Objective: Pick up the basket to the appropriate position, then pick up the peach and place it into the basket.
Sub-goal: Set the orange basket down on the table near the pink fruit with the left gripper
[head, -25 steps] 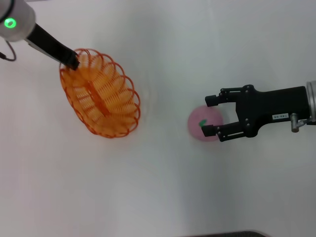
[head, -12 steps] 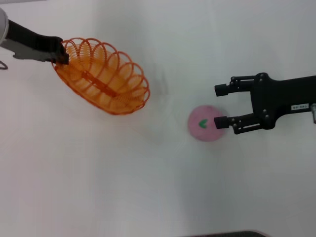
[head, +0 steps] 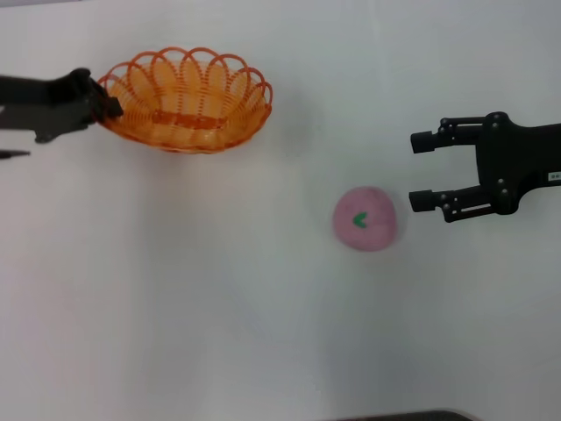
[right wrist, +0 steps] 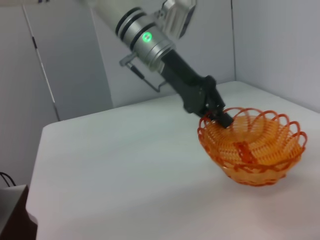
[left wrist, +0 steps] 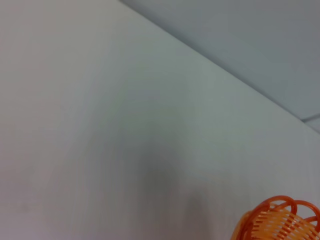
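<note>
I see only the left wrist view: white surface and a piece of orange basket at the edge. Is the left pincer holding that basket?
Observer: Yes. In the right wrist view the left pincer grips the rim of the basket.
Operator: Is anything inside the basket?
Observer: No, the head view shows the basket with nothing in it.
Operator: Where is the peach?
Observer: On the table, toward the robot's right of the basket; the peach shows its green leaf mark.
Operator: And the right pincer?
Observer: The right pincer is open, just beside the peach on the robot's right, not touching it.
</note>
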